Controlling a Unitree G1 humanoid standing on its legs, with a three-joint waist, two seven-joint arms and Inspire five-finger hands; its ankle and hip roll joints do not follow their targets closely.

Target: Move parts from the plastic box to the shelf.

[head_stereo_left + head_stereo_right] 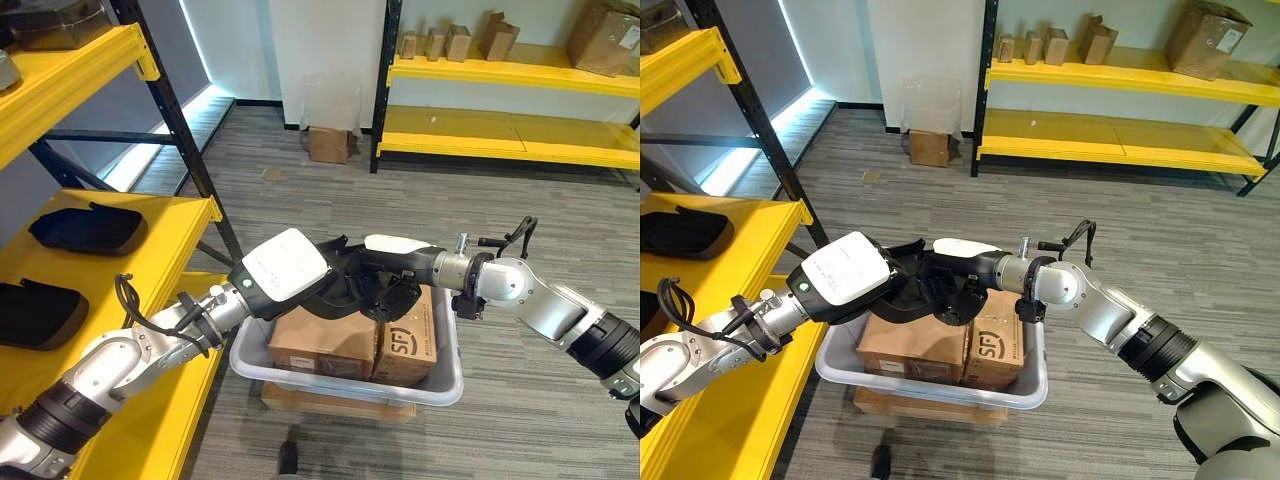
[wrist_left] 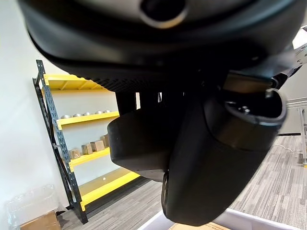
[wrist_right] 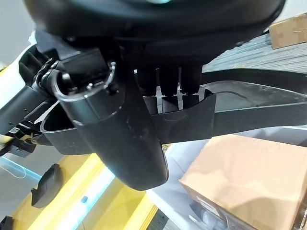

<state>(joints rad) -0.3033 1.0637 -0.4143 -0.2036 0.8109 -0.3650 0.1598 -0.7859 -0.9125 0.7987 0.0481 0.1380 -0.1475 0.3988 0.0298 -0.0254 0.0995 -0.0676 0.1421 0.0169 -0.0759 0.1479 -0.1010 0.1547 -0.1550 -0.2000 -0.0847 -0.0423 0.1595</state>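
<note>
Parts that are black and curved lie on the yellow shelf (image 1: 150,250) at the left: two parts side by side on the same level, well apart from the box. Next comes the left hand (image 1: 300,275), with a white cover on its back, held over the left end of the grey plastic box (image 1: 445,385). Its fingers are curled around a black part (image 1: 350,285) that hangs just above the box. In the left wrist view the dark part (image 2: 144,148) sits right under the hand's fingers. The right hand (image 1: 395,265) meets it from the other side, and its fingers are curled over the edge of the same black part, as the right wrist view shows with the fingers (image 3: 170,91) hooked on the part's rim (image 3: 192,120). So both hands hold this one part between them. Inside the box stand two brown cardboard boxes (image 1: 325,340), touching each other. The plastic box rests on a flat cardboard box (image 1: 330,405) on the grey floor (image 1: 320,190). Far back on the right stands another yellow shelf (image 1: 510,140) with small cardboard boxes (image 1: 455,42) on top.
</note>
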